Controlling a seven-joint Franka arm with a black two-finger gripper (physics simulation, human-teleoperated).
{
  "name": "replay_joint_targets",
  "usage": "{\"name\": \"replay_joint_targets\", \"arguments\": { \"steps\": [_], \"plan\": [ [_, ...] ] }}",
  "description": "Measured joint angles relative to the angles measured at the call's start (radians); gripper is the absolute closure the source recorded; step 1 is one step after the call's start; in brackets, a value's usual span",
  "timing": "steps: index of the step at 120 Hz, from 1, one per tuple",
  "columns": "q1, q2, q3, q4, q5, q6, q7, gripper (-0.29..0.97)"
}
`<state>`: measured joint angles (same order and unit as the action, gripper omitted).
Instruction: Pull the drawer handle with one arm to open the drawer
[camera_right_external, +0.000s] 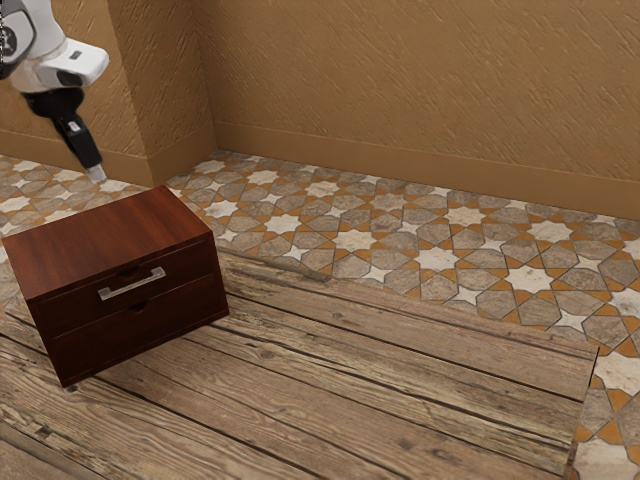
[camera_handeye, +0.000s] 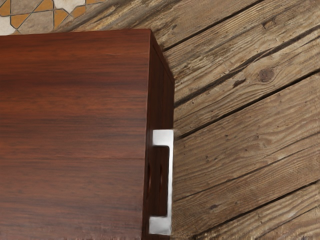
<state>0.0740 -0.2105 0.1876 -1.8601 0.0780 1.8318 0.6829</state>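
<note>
A dark red-brown wooden cabinet (camera_right_external: 100, 235) stands on the floor at the exterior view's left. Its upper drawer (camera_right_external: 185, 266) carries a silver bar handle (camera_right_external: 131, 284) and sits flush with the cabinet front. My gripper (camera_right_external: 95, 172) hangs from the white arm at the upper left, above and behind the cabinet's back edge, well clear of the handle and touching nothing. From the wrist view I look down on the cabinet top (camera_handeye: 75, 135), and the handle (camera_handeye: 163, 182) juts out past its front edge.
A second panel (camera_right_external: 140, 330) lies below the drawer. Wooden planks (camera_right_external: 350, 380) spread in front of the cabinet, with patterned tiles (camera_right_external: 440, 250) beyond. A tan wall corner (camera_right_external: 170, 90) stands close behind the cabinet and arm.
</note>
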Motion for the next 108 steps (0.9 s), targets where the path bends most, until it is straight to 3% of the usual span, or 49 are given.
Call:
{"name": "replay_joint_targets", "arguments": {
  "steps": [26,45,64,108],
  "plan": [
    [-0.005,0.008,-0.024,-0.037,-0.003,-0.093,0.065,0.01],
    [-0.006,-0.004,-0.039,-0.24,0.012,0.079,0.092,0.0],
    [-0.005,0.031,-0.04,-0.327,0.017,0.247,0.107,0.0],
    [0.014,0.025,-0.035,-0.452,0.017,0.44,0.072,0.31]
  ]
}}
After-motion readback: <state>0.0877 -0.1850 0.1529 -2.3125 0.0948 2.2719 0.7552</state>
